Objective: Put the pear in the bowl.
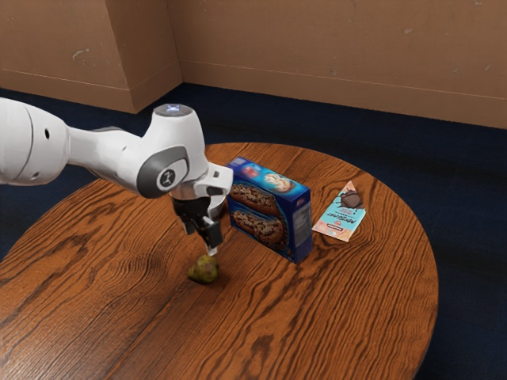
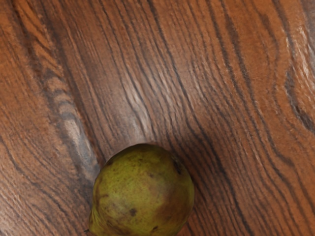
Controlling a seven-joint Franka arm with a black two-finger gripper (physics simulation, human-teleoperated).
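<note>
Ext. view: the pear lies on the round wood table, a bit below & left of the frame's ctr., w/ the black gripper hanging pointed down right above it. Tip & fruit look v. close there; can't tell if they touch. Jaws: can't tell whether they're released or clenched, but they have no grasp on anything. The white arm comes in from the upper left of the frame & bends down at the wrist, nr. the upper ctr. A blue cookie box stands upright nr. the ctr., just beside the gripper on the ext. view's right, cookie pics on its broad face. Farther toward the right of the frame, apart from the box, lies a pale blue & pink packet w/ a choc. pic on it. B/w gripper & box there's a pale curved edge, mostly hidden; can't tell if it's the bowl. Dark blue floor runs round the table, brown wall across the top of the frame. Wrist view: pear is up close, under the hand, green-yellow w/ brown blotches, resting on the striped grain, its narrow end w/ a small dark stem, dark shadow beside it.
</note>
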